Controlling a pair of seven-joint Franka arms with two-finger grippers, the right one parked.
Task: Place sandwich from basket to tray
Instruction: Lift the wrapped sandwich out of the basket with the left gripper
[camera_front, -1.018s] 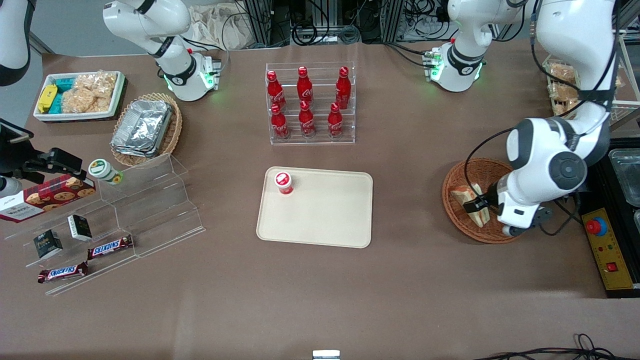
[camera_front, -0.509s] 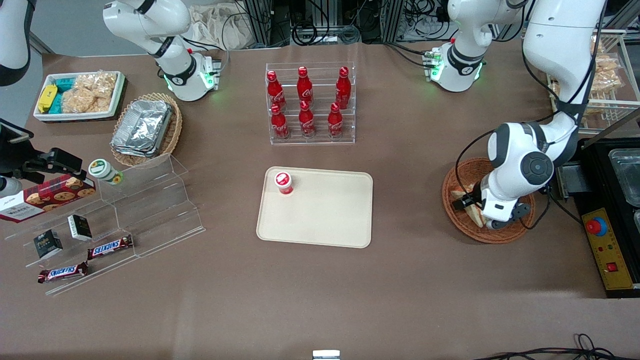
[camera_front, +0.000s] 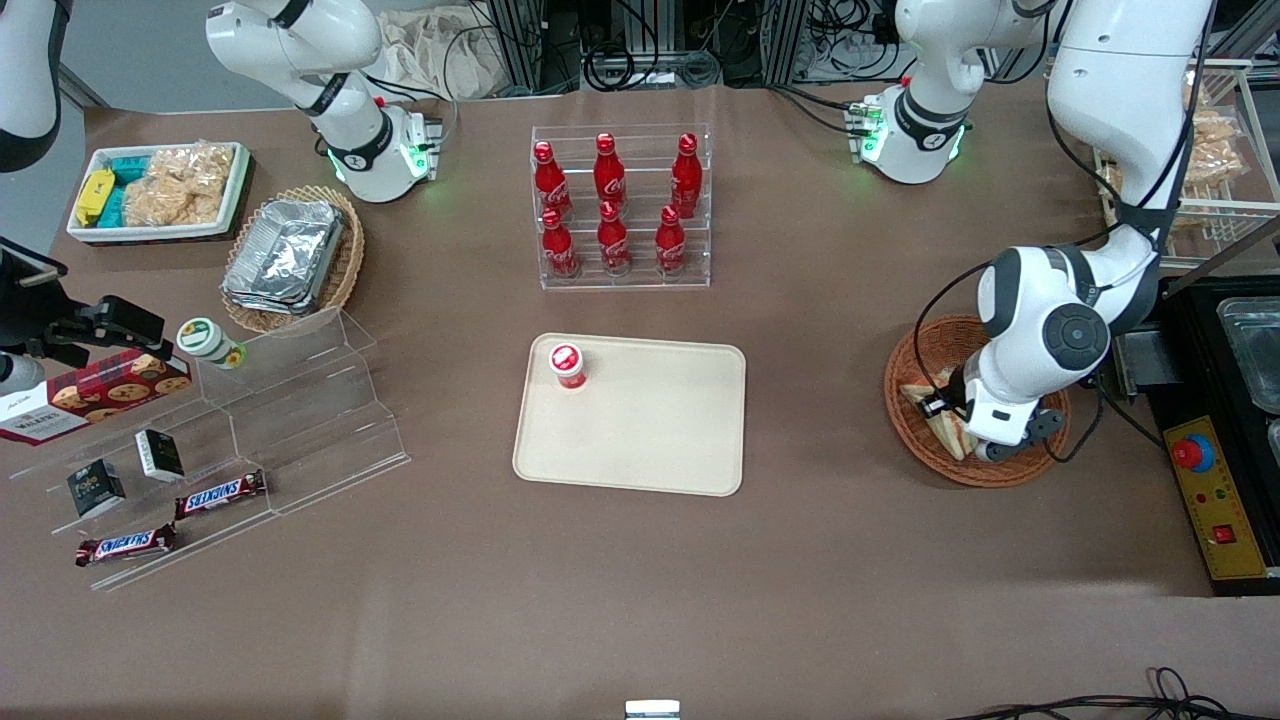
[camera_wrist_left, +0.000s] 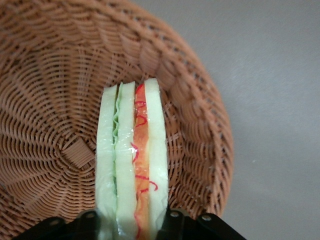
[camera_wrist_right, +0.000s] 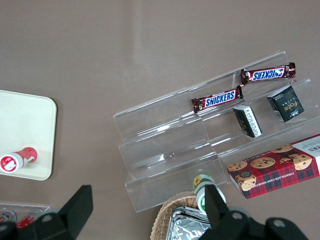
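The sandwich (camera_wrist_left: 132, 160), white bread with green and red-orange layers, stands on edge in the reddish-brown wicker basket (camera_wrist_left: 50, 75). My left gripper (camera_wrist_left: 132, 225) has a black finger pressed against each bread face and is shut on it. In the front view the gripper (camera_front: 948, 415) is low inside the basket (camera_front: 925, 345) at the working arm's end of the table, with the sandwich (camera_front: 945, 432) partly hidden under the wrist. The beige tray (camera_front: 650, 440) lies at the table's middle, apart from the basket.
A small red-capped bottle (camera_front: 567, 365) stands on a corner of the tray. A clear rack of red cola bottles (camera_front: 620, 210) stands farther from the camera than the tray. A control box with a red button (camera_front: 1210, 490) sits beside the basket.
The left arm swung lower over the basket and its wrist turned. The visible finger moved in against the sandwich, which now stands between the fingers.
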